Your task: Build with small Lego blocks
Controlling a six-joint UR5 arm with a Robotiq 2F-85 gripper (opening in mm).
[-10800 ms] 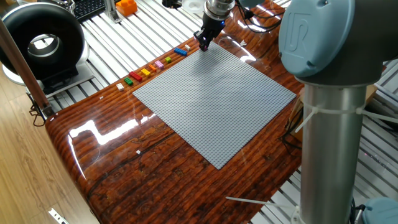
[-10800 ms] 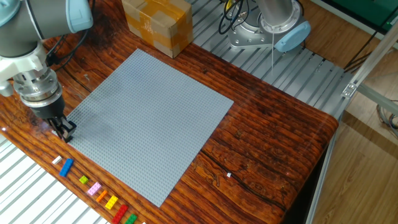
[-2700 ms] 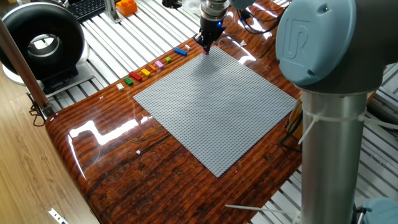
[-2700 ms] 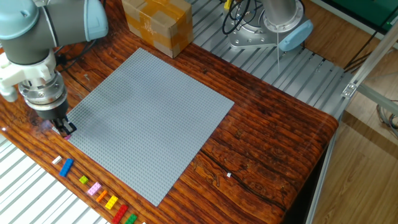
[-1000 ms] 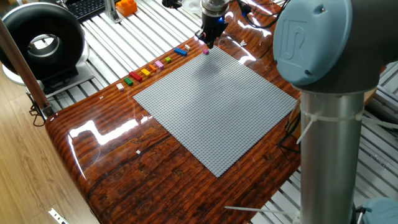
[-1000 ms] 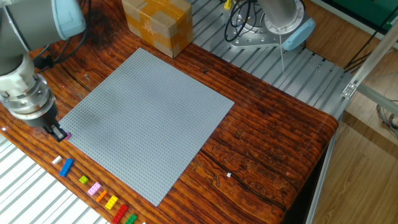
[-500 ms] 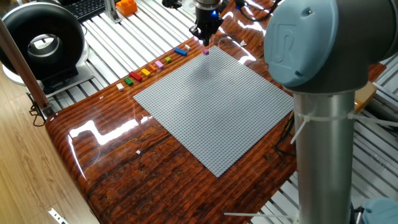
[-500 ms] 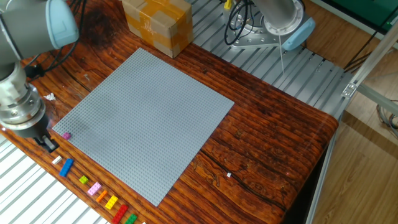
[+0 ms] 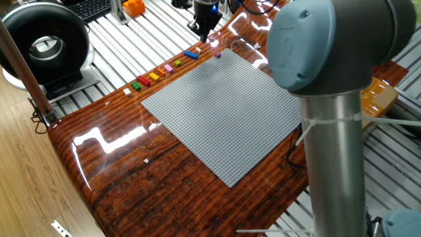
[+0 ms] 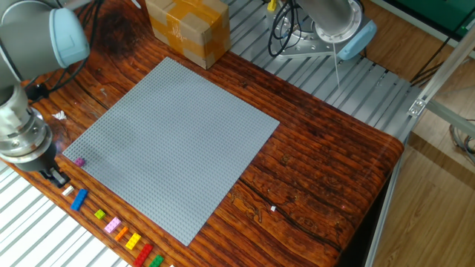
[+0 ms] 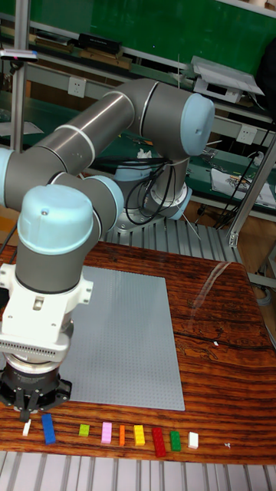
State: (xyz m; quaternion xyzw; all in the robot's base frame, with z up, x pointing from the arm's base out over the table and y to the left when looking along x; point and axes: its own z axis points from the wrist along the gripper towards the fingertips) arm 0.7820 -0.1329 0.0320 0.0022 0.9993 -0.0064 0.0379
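Observation:
The small Lego blocks [image 10: 113, 225] lie in a row along the table edge beside the grey baseplate [image 10: 178, 141]: white, blue, lime, pink, orange, yellow, red, green. In the tall fixed view the row [image 11: 106, 433] runs along the front edge and ends in a second white brick. One purple brick [image 10: 79, 161] sits on the baseplate's corner, also seen as the purple brick [image 9: 218, 55]. My gripper [image 10: 58, 178] hangs just off that corner, over the white brick [image 10: 67, 190] at the row's end, holding nothing, fingers slightly apart. From the tall fixed view, the gripper [image 11: 29, 415] is right above the white brick [image 11: 27, 428].
A cardboard box [image 10: 185, 30] stands at the baseplate's far corner. My own arm's base [image 10: 319, 33] is beyond the table. A black round device [image 9: 43, 46] and an orange object [image 9: 133, 7] sit on the slatted bench. A tiny white scrap [image 10: 273, 208] lies on the wood.
The gripper let go of the purple brick on the baseplate corner, rose, and moved off the plate toward the white and blue end of the brick row.

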